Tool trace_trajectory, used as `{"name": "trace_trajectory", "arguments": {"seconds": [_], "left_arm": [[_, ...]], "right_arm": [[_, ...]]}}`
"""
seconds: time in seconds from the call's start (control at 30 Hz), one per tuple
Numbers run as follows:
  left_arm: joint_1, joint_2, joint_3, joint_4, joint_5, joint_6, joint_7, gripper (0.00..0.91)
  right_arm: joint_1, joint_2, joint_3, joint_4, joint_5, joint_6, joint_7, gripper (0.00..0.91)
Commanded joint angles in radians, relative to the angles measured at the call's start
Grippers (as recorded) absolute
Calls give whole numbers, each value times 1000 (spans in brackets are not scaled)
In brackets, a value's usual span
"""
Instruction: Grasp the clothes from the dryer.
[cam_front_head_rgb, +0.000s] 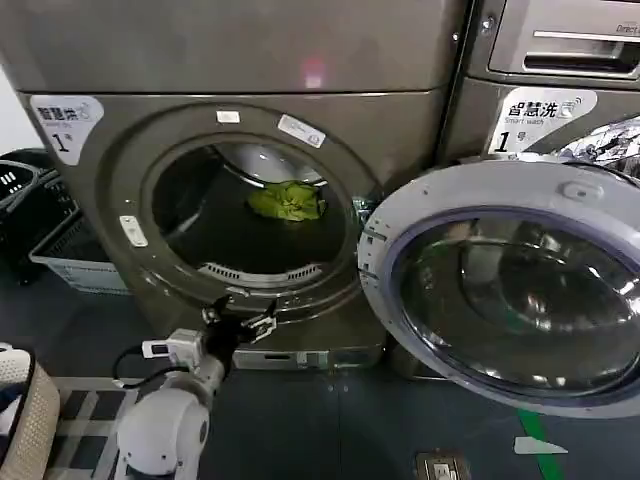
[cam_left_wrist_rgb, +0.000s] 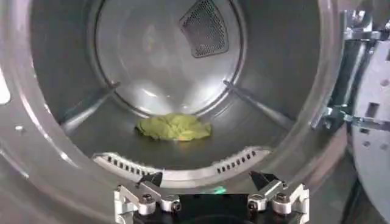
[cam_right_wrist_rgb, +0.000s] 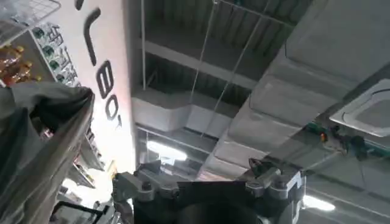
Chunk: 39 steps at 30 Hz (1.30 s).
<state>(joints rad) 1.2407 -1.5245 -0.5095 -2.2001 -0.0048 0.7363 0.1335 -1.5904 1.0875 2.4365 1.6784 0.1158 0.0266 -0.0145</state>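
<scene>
A crumpled yellow-green piece of clothes (cam_front_head_rgb: 288, 202) lies on the floor of the dryer drum (cam_front_head_rgb: 255, 215), toward the back. In the left wrist view the clothes (cam_left_wrist_rgb: 174, 128) rest in the middle of the drum below the round rear wall. My left gripper (cam_front_head_rgb: 240, 322) hovers just outside the lower rim of the dryer opening, pointing in. It is open, its fingertips (cam_left_wrist_rgb: 150, 179) spread wide with nothing between them. My right gripper (cam_right_wrist_rgb: 207, 173) points up at a ceiling, open and empty.
The dryer's round door (cam_front_head_rgb: 510, 285) hangs open to the right, its hinge (cam_left_wrist_rgb: 347, 115) at the opening's edge. A perforated lint guard (cam_left_wrist_rgb: 183, 167) lines the lower lip. A grey basket (cam_front_head_rgb: 75, 260) stands at the left; a second machine (cam_front_head_rgb: 545, 70) stands at the right.
</scene>
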Motion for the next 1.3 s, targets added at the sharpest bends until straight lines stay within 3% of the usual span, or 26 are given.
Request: {"name": "trace_trajectory", "arguments": {"seconds": [0.03,1.3], "left_arm": [[4,0,1,-1,-2,49,4,907],[7,-2,4,-4,-5,49,3,907]], "right_arm": [[-3,5,0,-2,-4,1,0,907],[-11,6,25,-39,-17,6,2,907]]}}
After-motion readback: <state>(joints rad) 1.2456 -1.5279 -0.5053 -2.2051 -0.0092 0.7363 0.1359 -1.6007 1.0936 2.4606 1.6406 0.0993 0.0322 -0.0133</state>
